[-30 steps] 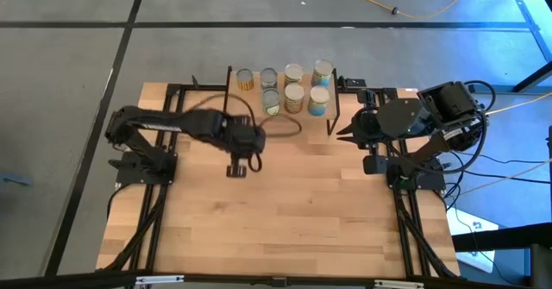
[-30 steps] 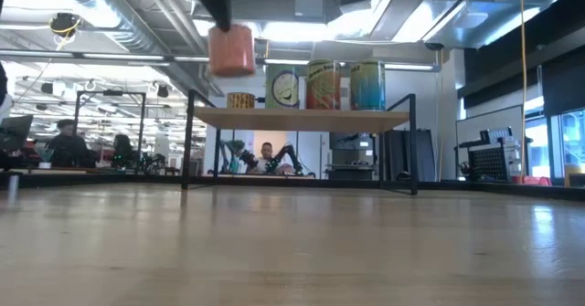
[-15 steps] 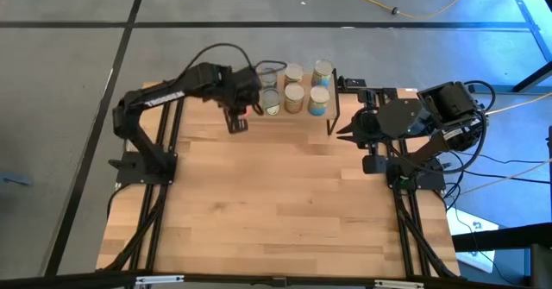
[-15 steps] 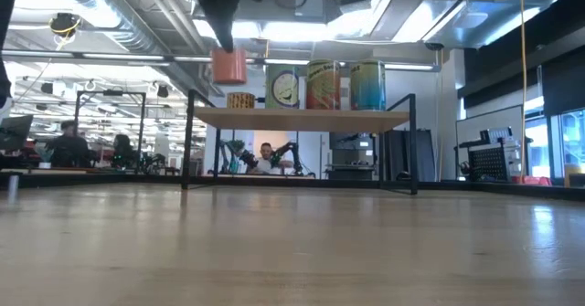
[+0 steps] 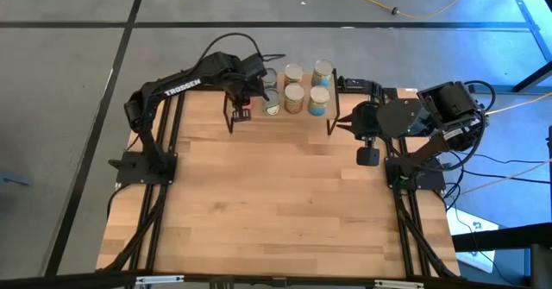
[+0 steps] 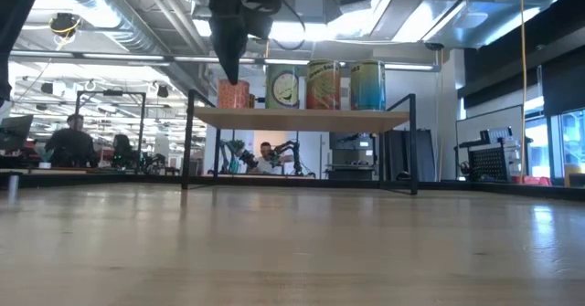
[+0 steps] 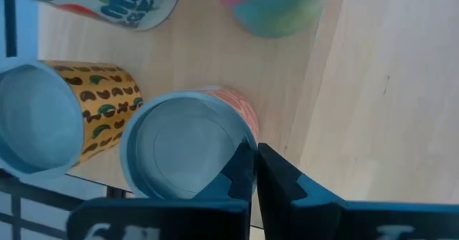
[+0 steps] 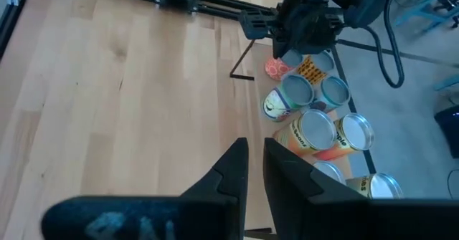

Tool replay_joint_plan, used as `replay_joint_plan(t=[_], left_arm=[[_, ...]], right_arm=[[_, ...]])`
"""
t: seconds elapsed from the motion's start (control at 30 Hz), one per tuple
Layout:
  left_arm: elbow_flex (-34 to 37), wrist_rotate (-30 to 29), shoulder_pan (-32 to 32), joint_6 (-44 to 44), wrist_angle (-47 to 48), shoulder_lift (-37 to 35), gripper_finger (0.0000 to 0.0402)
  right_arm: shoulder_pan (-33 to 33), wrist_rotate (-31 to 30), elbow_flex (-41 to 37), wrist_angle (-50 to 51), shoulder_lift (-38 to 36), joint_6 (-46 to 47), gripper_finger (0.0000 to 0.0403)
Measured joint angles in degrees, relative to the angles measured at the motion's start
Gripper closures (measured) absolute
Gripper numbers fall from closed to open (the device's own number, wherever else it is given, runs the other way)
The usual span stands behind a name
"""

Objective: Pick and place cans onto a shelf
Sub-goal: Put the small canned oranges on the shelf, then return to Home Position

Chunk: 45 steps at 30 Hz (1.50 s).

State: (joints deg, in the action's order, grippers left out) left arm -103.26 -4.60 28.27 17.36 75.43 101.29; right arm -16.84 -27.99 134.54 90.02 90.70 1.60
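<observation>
Grey concrete floor surrounds my pale wooden tabletop point(image 5: 276, 203) in the high view, and at its far edge stands the low shelf with a light plank top and thin black wire legs point(image 5: 332, 121), crowded with small silver-topped cans point(image 5: 294, 95). My left gripper point(image 5: 242, 82) reaches over the shelf's left end, while the right gripper point(image 5: 345, 122) waits just off the shelf's right end, holding nothing. From the low view, across a busy workshop with people seated behind, the left arm comes down onto a short orange-red tin point(image 6: 233, 94) whose base looks to be resting on the plank, beside the taller green, orange and teal cans point(image 6: 323, 85). Through the left wrist view, my dark fingers point(image 7: 240, 172) are pressed together and seem to pinch the rim of that orange-red tin, which stands close to a yellow patterned can point(image 7: 107, 111) near the shelf's edge. Over on the right wrist view I see the right arm's own fingers point(image 8: 233, 165) close together with only a thin gap and nothing between them, and the left arm working among the cans farther off. My judgement: before letting go, I should confirm the tin sits flat, then part the fingers gently and lift straight up so the neighbour is not nudged.
</observation>
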Motion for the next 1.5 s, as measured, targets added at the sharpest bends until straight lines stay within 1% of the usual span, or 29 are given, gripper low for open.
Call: replay_joint_plan(t=[0.13, 0.37, 0.5, 0.57, 0.77, 1.2, 1.3, 1.37, 1.43, 1.5], left_arm=[[-0.02, 1.55, 0.41, 1.73, 0.41, 0.61, 0.0400], [-0.02, 0.64, 0.07, 0.92, 0.41, 0.66, 0.0368], [-0.02, 0.61, 0.00, 0.62, 0.47, 0.66, 0.0357], [-0.02, 0.16, -0.31, -0.61, 0.47, 0.66, 0.0355], [-0.02, -4.57, -1.96, -2.22, 1.26, 0.26, 0.0356], [0.02, -5.56, -5.83, -2.67, 1.23, -1.55, 0.0353], [0.00, -8.16, -6.71, -2.69, 0.84, -2.47, 0.0354], [-0.70, -11.58, -7.43, -3.04, 1.44, -3.07, 0.0356], [-3.31, -14.04, -8.15, -4.04, 2.93, -3.49, 0.0355], [-7.04, -14.84, -9.03, -4.70, 4.18, -3.75, 0.0353]], right_arm=[[0.00, 0.02, 0.00, 0.00, 0.00, 1.32, 0.0355], [0.00, 0.05, 0.00, 0.00, 0.00, 1.36, 0.0355], [0.00, 0.11, 0.00, 0.00, 0.00, 1.36, 0.0355], [0.00, 0.15, 0.00, -0.01, 0.00, 1.38, 0.0355], [0.00, 0.17, 0.00, -0.02, 0.00, 1.38, 0.0355], [0.00, 0.66, 0.00, 0.00, 0.00, 1.12, 0.0355], [-0.01, 0.63, 0.00, 0.00, 0.02, 0.88, 0.0355], [0.00, 0.66, 0.00, 0.00, 0.02, 0.96, 0.0355], [-0.02, 0.85, 0.00, 0.00, 0.02, 1.06, 0.0355], [0.01, 0.92, 0.00, -0.02, 0.02, 0.33, 0.0355]])
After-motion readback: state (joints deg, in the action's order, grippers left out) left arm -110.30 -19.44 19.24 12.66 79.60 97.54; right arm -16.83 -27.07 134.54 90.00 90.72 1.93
